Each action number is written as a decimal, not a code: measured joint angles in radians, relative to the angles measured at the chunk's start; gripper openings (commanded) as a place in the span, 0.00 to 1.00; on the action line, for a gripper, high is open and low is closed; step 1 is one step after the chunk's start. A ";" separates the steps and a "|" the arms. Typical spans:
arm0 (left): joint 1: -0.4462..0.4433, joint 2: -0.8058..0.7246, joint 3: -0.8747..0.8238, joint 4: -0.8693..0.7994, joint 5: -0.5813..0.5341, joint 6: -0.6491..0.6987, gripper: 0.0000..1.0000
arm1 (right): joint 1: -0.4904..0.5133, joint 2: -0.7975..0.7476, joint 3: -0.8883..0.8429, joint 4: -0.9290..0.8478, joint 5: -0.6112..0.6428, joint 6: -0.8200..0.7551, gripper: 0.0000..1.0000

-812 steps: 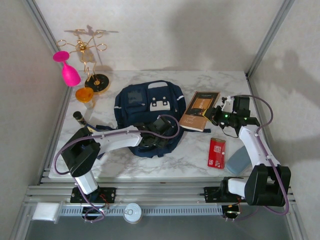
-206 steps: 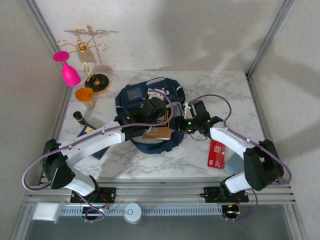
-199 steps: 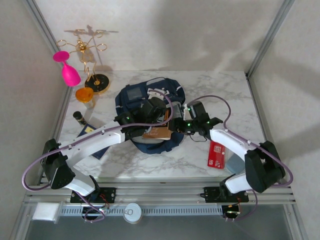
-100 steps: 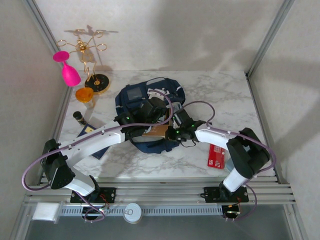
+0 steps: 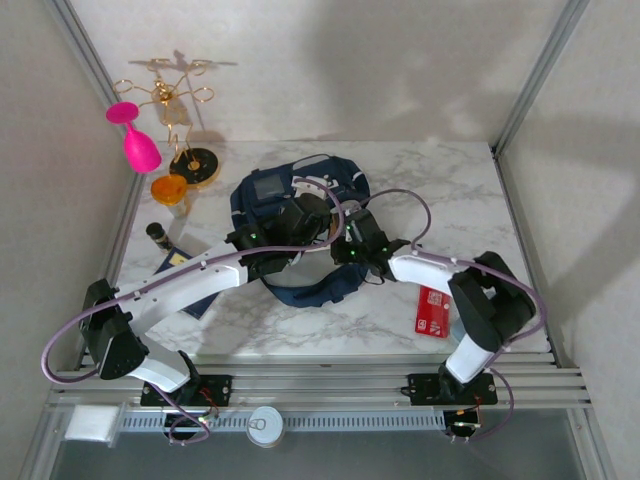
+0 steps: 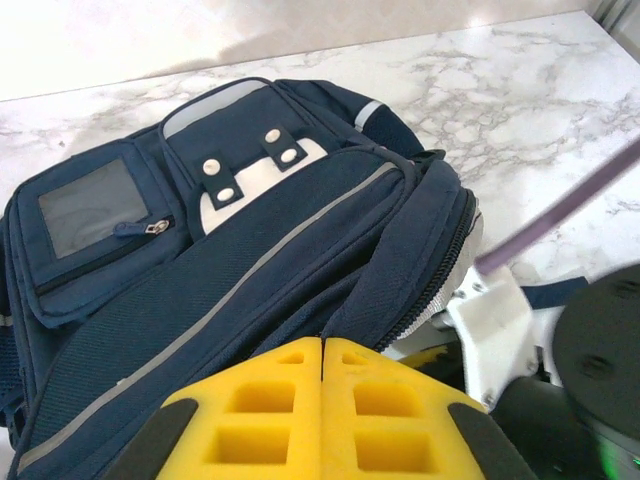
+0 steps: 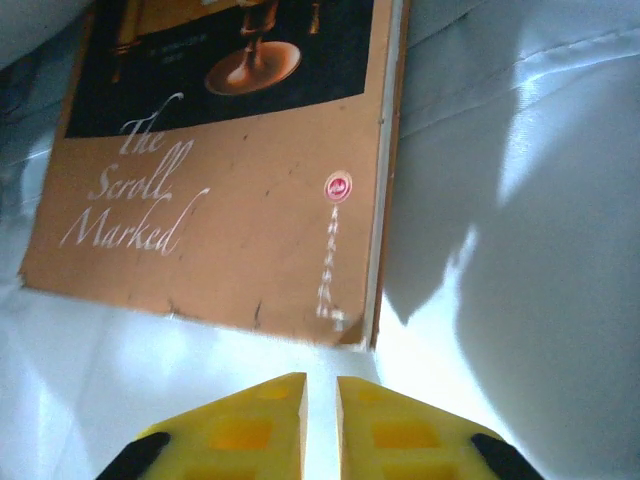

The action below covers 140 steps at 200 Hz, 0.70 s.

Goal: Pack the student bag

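Mid-surface we see the student bag (image 5: 300,215). Left pincer (image 6: 322,362) is closed, at its near edge. Right pincer (image 7: 320,392) is nearly closed with a slit between pads, empty, over pale lining near an orange book (image 7: 230,160). Red packet (image 5: 433,307) lies right; pink glass (image 5: 135,135), gold stand (image 5: 180,120) far left.

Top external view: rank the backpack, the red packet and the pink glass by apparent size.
1. Backpack, largest by far, though partly covered by the arms.
2. Pink glass and red packet: these look much alike in size, and the glass stands farther back, so no firm order.
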<state>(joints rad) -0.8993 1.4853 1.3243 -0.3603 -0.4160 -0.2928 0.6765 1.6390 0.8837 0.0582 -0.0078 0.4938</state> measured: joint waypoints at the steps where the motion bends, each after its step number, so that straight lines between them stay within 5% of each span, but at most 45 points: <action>1: 0.000 0.000 0.000 0.000 0.000 0.000 0.00 | 0.000 -0.002 -0.003 0.001 0.000 -0.001 0.15; 58: 0.000 0.000 0.000 0.004 0.011 -0.007 0.00 | 0.005 0.051 -0.079 0.111 -0.048 0.063 0.02; 140: 0.003 0.000 0.000 0.005 0.026 -0.041 0.00 | -0.001 0.203 0.018 0.327 0.045 0.054 0.06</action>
<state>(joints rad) -0.8967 1.4853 1.3247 -0.3550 -0.3897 -0.3340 0.6754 1.8423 0.9016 0.3847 0.0376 0.5480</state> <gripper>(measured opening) 0.039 0.061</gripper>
